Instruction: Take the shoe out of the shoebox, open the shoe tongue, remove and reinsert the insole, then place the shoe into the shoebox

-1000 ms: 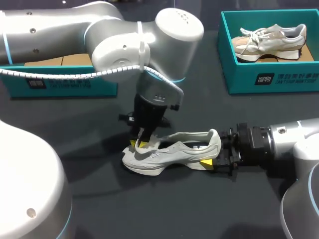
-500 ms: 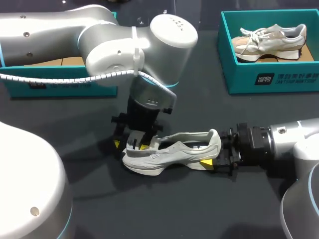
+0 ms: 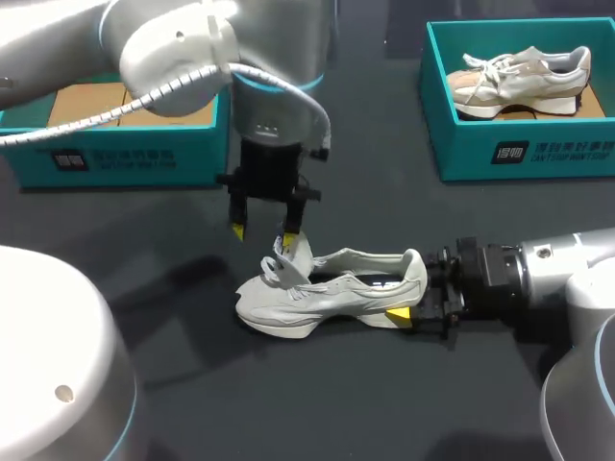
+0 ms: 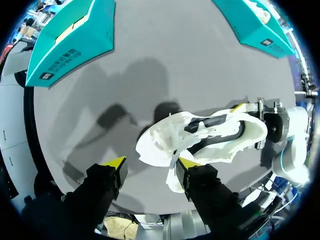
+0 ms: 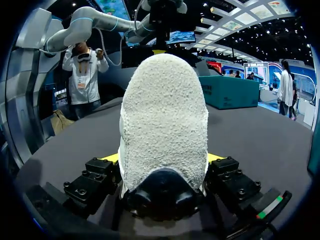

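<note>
My left pincer [image 3: 261, 229] hangs wide open, empty, over the toe of the shoe [image 3: 332, 293]; my right pincer [image 5: 162, 160] clamps its heel from both sides.

Head cam: high behind the robot, looking down on table [image 3: 384, 403]. Left wrist cam: above shoe [image 4: 155, 150], facing down, mid-range. Right wrist cam: table level, tight on its heel. All three share the shoe.

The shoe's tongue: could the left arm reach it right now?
Probably yes. The left gripper hangs open just above the tongue, with nothing between them, and the right gripper clamps the heel of the shoe, which should keep it steady.
</note>
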Controlling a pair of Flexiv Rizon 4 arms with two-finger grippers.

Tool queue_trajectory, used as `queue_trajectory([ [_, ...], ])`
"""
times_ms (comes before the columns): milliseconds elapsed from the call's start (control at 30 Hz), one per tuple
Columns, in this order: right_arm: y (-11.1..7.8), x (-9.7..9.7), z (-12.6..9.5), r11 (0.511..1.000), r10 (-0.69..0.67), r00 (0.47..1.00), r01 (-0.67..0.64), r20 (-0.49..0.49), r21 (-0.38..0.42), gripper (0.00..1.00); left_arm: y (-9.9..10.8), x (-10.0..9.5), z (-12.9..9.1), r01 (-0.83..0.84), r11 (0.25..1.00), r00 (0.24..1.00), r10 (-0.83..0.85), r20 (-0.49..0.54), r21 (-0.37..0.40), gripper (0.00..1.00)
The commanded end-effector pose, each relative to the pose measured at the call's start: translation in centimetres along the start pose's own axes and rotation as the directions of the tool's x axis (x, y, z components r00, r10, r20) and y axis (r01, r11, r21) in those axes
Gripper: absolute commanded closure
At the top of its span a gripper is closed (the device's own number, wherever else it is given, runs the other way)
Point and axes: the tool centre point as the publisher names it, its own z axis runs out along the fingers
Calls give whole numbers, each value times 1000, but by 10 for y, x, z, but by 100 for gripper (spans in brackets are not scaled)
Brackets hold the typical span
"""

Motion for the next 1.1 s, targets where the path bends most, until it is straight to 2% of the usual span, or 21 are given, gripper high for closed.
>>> queue_trajectory([
  [33, -1, 0, -1, 1000, 0, 1000, 0, 1, 2, 100, 0, 0, -36, -67, 997, 996, 68, -54, 24, 39],
  [100, -1, 0, -1, 1000, 0, 1000, 0, 1, 2, 100, -3, 7, -44, -102, 994, 993, 104, -54, 43, 41],
  [233, -1, 0, -1, 1000, 0, 1000, 0, 1, 2, 100, -9, 22, -55, -198, 979, 978, 201, -54, 49, 51],
  [467, -1, 0, -1, 1000, 0, 1000, 0, 1, 2, 100, -13, 45, -66, -401, 915, 913, 404, -66, 53, 54],
  [767, -1, 0, -1, 1000, 0, 1000, 0, 1, 2, 100, -21, 56, -80, -699, 713, 699, 698, -159, 55, 61],
  [833, -1, 0, -1, 1000, 0, 1000, 0, 1, 2, 100, -24, 56, -83, -752, 657, 640, 748, -175, 58, 66],
  [900, -1, 0, -1, 1000, 0, 1000, 0, 1, 2, 100, -25, 56, -85, -794, 605, 586, 790, -180, 69, 77],
  [933, -1, 0, -1, 1000, 0, 1000, 0, 1, 2, 100, -25, 56, -85, -817, 571, 552, 814, -181, 75, 100],
  [1100, -1, 0, -1, 1000, 0, 1000, 0, 1, 2, 100, -21, 52, -82, -914, 391, 370, 913, -171, 110, 100],
])
